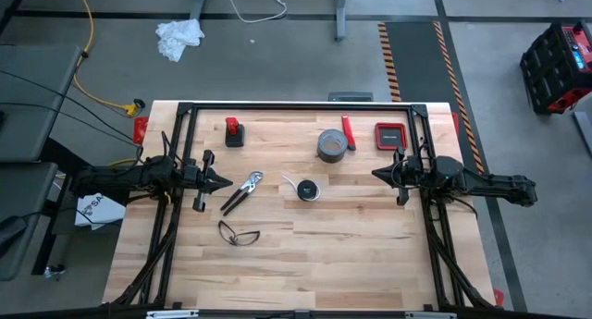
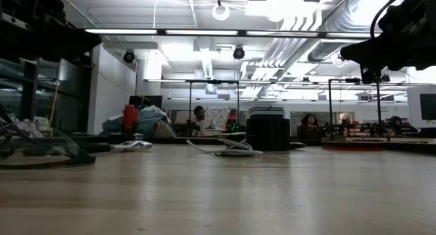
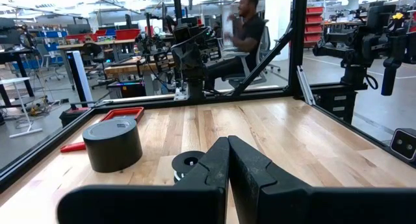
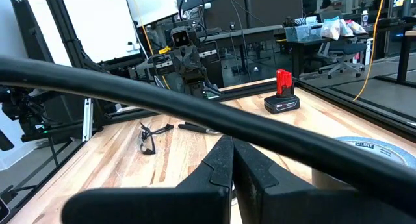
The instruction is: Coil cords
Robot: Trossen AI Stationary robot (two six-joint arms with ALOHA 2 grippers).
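Table point(image 1: 351, 263): both arms wait at opposite edges. Left gripper point(image 1: 225, 182) and right gripper point(image 1: 376, 174) are clenched, holding nothing. The spooled cord point(image 1: 306, 189) lies mid-table between them, tail trailing toward the left gripper; the right gripper appears slightly nearer.

Light: bright, even, from ceiling strip lamps point(image 2: 170, 32) overhead.
Glare: lamps blow out white in the low view.
Shadows: soft and faint on the worktop point(image 1: 305, 254).
Blur: the near worktop in the low view is out of focus.
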